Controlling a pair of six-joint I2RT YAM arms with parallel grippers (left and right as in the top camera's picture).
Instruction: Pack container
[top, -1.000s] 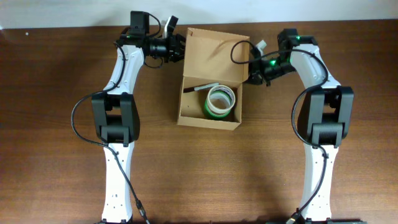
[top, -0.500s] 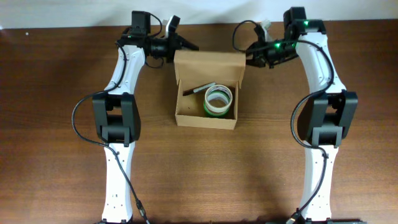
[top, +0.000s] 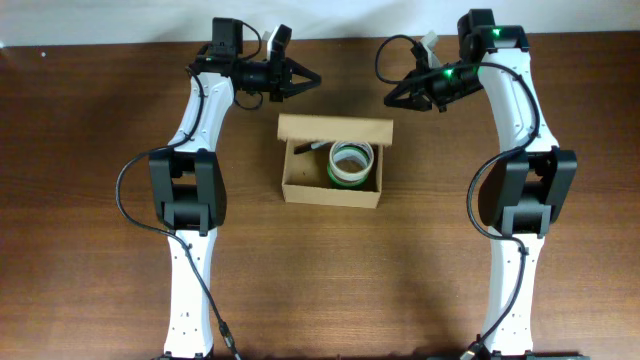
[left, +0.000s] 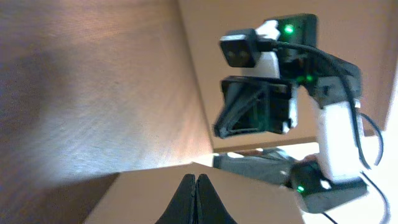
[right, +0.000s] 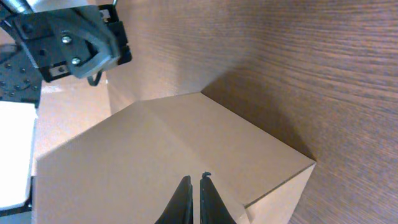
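Note:
The container (top: 330, 196), a tan cardboard box, stands mid-table with its flap lid (top: 335, 129) leaning over the back of the opening. Inside lie a green-and-white tape roll (top: 352, 163) and a dark marker (top: 310, 146). My left gripper (top: 317, 78) hovers behind the box's left corner, shut and empty. My right gripper (top: 389, 102) hangs by the back right corner, also shut with nothing in it. In the left wrist view the left gripper (left: 196, 178) points over the flap (left: 149, 196). The right wrist view has the right gripper (right: 194, 179) just above the flap (right: 155, 143).
The brown wooden table (top: 90, 250) ends at a far edge (top: 340, 41) just behind both grippers. The right arm (left: 267, 93) faces the left wrist camera across the box, and the left arm (right: 68, 43) shows in the right wrist view.
The flap, lying back a second ago, has swung up and now leans over the box. The right gripper has drawn back from it, and the left gripper has shut.

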